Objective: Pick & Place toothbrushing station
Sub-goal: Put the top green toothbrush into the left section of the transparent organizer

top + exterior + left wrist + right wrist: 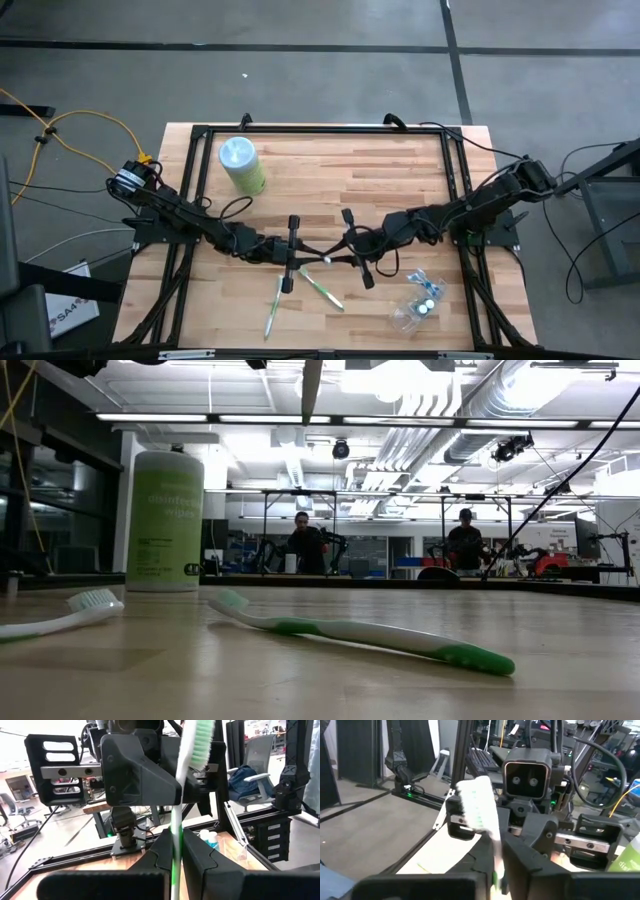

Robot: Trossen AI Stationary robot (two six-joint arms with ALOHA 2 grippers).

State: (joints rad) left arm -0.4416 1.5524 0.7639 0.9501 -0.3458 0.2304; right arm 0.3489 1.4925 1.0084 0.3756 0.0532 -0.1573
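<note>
A green-and-white toothbrush (176,820) stands roughly upright in the air between my two grippers, which meet over the table's middle. Its bristle head (199,742) is up, and its handle tip (311,390) points down, clear of the table. My left gripper (310,260) and my right gripper (335,258) are both shut on it. Two more toothbrushes (272,305) (322,288) lie flat on the table near the front edge. A clear cup (418,305) lies at the front right with small blue things in it. My left gripper pinches the toothbrush's handle (175,862) between its two fingers, coming level from the table's left, with the fingers across the handle. The brush rises upright above the fingers and is lifted clear. My right gripper pinches the same brush by its shaft (496,862) between its two fingers, coming level from the table's right, across the shaft. The bristle head (477,805) stands a short way above the fingers and tilts a little.
A pale-green canister (242,165) with a light-blue lid stands at the back left. A black frame (320,128) runs around the table. In the low view the two lying brushes (360,635) (60,618) show up close. People stand in the room far behind.
</note>
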